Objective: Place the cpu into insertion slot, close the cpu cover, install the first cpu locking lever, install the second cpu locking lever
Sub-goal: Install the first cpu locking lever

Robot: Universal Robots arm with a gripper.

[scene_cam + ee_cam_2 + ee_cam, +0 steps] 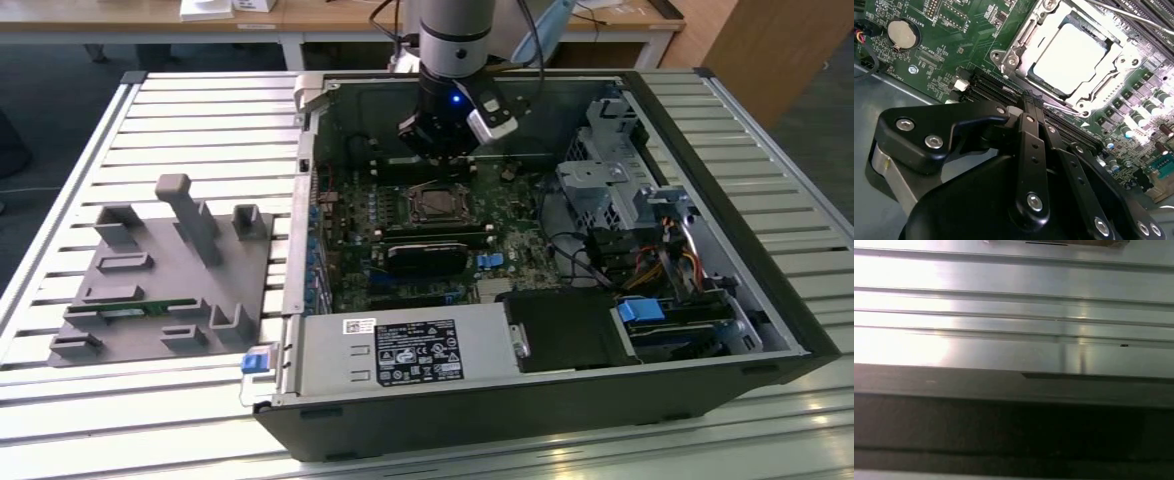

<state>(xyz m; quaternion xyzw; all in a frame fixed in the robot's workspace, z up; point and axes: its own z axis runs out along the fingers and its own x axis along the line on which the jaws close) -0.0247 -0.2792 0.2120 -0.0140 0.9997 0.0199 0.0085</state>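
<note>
I find the cpu (1071, 57) seated in the insertion slot (438, 203), with the cpu cover (1021, 40) lying closed around it. The gripper (1029, 100) hangs just beside the slot, fingers (1030, 145) pressed together, gripping nothing. I cannot confirm either lever is latched, so I judge both outstanding.

Soft even light on the slatted table (134, 420), inside of the computer case (534, 415) darker, strong glare bleaching the chip (1071, 57) white in the second wrist view, bright streaks on metal slats (1004, 285) beside a dark band (1004, 430) in the first wrist view
</note>
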